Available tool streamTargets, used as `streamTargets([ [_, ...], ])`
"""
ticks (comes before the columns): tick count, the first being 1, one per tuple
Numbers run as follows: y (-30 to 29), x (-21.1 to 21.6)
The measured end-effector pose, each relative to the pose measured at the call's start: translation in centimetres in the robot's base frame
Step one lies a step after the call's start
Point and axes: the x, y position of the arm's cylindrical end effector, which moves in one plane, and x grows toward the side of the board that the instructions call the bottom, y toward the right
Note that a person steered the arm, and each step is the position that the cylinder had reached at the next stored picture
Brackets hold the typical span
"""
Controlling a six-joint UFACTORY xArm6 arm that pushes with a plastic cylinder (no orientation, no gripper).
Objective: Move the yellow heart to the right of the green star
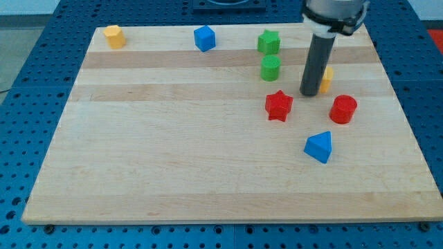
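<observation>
Camera view shows my tip [309,93] pressed against the yellow heart [327,79], partly hiding it, right of and below the green star [268,42]; no gripper shows

The board [173,152] is pale wood crossed by lighter and darker bands, and it lies on a blue table [28,83] dotted with rows of dark holes. The star [268,42] and cylinder [270,68] are green, a second star [279,105] and cylinder [342,109] red, and the cube [204,38] and triangular block [319,146] blue. The heart [327,79] and the far-left block [114,36] are yellow, and my tip [309,93] is dark grey.
</observation>
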Motion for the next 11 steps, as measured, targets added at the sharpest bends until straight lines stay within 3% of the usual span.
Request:
streamTargets([
  [1,0.1,-5.4],
  [2,-0.1,-6.6],
  [4,1.5,0.7],
  [5,6.0,-2.7],
  [6,5.9,-7.9],
  [7,5.6,-9.6],
  [9,5.3,-3.7],
  [10,2.0,-3.7],
  [11,0.3,-6.4],
])
